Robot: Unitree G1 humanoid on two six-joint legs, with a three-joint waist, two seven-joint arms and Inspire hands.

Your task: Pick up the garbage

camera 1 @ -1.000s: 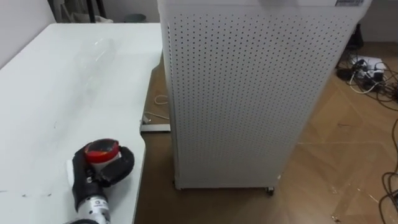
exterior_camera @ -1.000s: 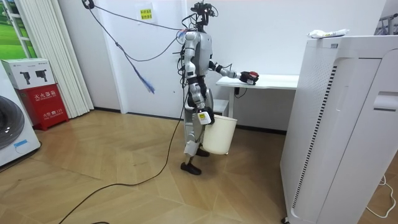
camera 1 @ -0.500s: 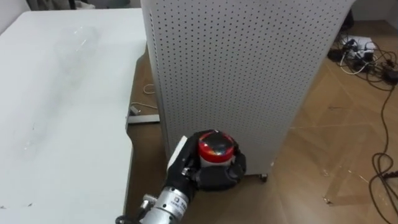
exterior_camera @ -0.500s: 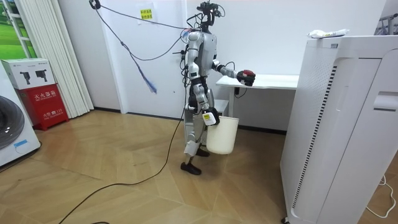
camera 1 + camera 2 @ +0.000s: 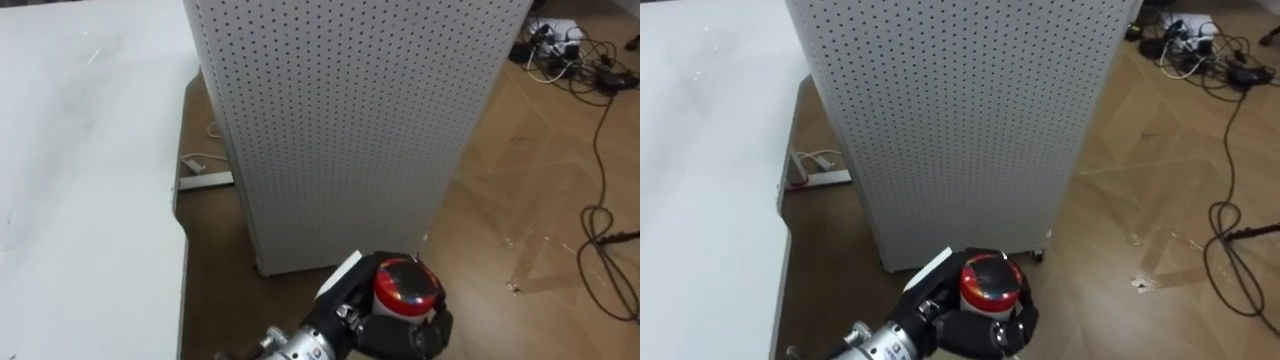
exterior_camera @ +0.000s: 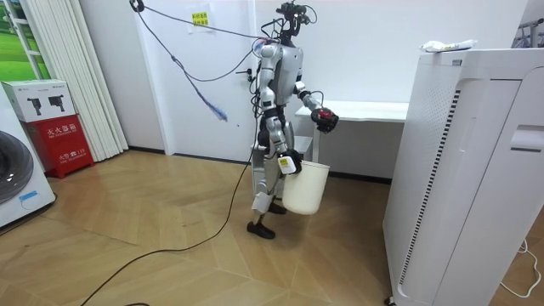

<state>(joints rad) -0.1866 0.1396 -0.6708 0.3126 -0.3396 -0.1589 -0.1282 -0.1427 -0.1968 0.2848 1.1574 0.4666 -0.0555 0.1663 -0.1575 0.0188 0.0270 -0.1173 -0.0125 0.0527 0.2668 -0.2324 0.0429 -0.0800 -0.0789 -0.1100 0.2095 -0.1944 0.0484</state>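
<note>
Room view: hand [image 6: 326, 123], garbage [image 6: 320, 116] off table [image 6: 378, 110]

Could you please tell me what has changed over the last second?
The left hand, clasping the red-topped container, has swung off the white table to the robot's right, now over the floor before the perforated cabinet and nearer the bucket. Its grip is unchanged; the bucket still hangs at the right hand, and the robot stands where it stood.

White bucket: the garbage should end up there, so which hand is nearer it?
Right. The right hand is at the rim of the white bucket, by the hip; the left hand, gripping a red-topped container, is raised above it.
</note>
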